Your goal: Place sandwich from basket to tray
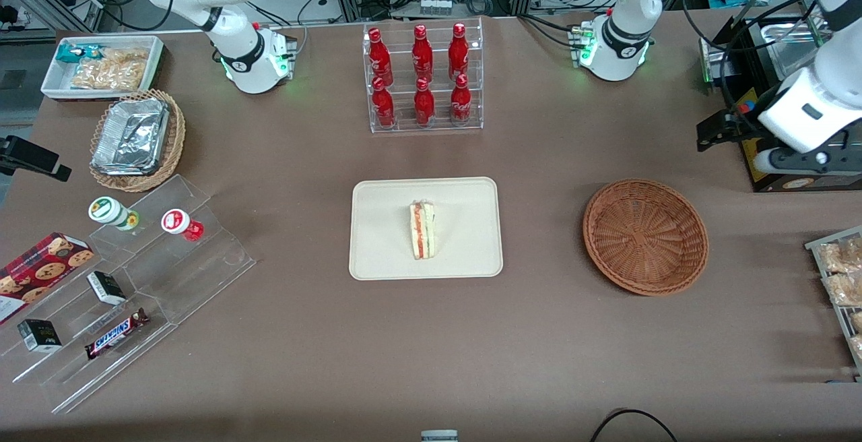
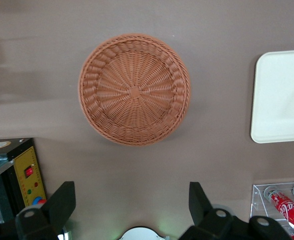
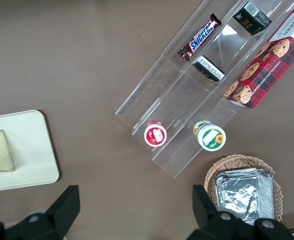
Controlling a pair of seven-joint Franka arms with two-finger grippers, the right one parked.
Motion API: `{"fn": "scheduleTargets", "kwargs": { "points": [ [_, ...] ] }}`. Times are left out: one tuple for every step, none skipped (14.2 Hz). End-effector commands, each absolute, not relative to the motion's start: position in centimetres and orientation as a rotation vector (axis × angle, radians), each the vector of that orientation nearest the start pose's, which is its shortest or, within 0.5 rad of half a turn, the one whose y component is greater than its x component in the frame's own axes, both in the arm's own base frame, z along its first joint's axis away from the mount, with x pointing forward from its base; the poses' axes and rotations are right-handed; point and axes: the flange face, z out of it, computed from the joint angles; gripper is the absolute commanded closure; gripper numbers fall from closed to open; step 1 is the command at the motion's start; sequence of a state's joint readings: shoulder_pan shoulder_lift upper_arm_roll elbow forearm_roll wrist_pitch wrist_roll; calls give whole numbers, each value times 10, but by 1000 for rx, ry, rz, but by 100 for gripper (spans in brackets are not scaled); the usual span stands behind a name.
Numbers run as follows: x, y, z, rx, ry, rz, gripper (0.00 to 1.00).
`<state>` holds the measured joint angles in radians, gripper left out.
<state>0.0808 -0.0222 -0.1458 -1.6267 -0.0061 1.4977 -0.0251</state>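
Sandwich lay on tray; basket beside tray, empty. My claw hung spread, farther from camera than basket. Sandwich judged soft, light; grip flat bread faces gently.

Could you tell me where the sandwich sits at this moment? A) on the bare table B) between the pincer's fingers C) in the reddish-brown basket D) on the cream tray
D: the sandwich lies on the tray; the basket is empty, and the open pincer hangs above it, holding nothing.

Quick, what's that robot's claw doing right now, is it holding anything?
Gripper: jaws open, holding nothing, up above the table near the empty basket; the sandwich lies on the tray.
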Motion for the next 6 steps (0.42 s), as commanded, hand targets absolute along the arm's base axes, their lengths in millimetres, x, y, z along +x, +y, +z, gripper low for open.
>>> {"fn": "scheduleTargets", "kwargs": {
  "points": [
    [529, -28, 617, -3121, 44, 134, 0],
    [528, -19, 620, -3123, 18, 127, 0],
    [527, -16, 621, -3125, 4, 125, 0],
    [527, -16, 620, -3124, 1, 127, 0],
    [528, -16, 620, -3125, -1, 125, 0],
    [528, -15, 619, -3125, -3, 127, 0]
  ]
}}
